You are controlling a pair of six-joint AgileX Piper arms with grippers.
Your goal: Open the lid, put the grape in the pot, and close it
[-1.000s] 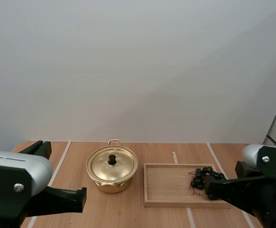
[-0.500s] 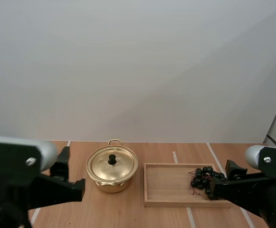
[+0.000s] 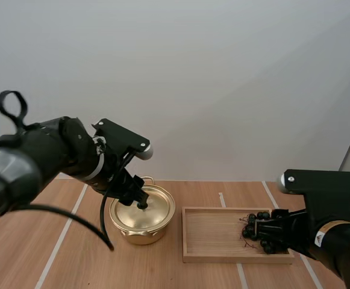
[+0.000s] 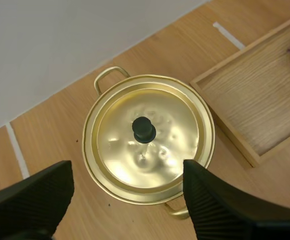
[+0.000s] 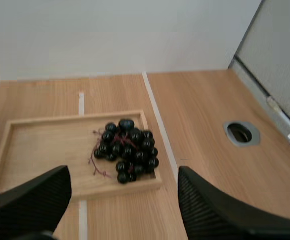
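Take the counter as flat wood, carrying the tray at the right and the pot just beside the tray's left edge, not touching it. Treat the step in hand as the opening: find the lid seated square on the pot's rim, gold and dimpled (thin and light, by the look). Leave the grapes for later; find them as one dark bunch at the tray's right end, close to the rim.

Read the right tool as spread wide above that bunch, holding nothing. Read the left tool as spread wide too, one finger out past the side of the lid, the other overlapping its edge, above it and gripping nothing.

Aim for the knob, small, black, upright at the lid's centre. Bring the gap squarely over it first (judging by the left wrist view, a little ahead of the fingertips). Descend straight, with no sideways drift, to avoid nudging the pot toward the tray. Narrow the spread on the way down, then pinch below the knob's cap rather than on its rounded top, for less chance of slipping. Lift vertically until well clear of the rim before any sideways travel, to avoid catching the edge and dragging the pot along. Set the lid down on bare counter left of the pot, away from the tray and from the right tool's likely path with the grapes.
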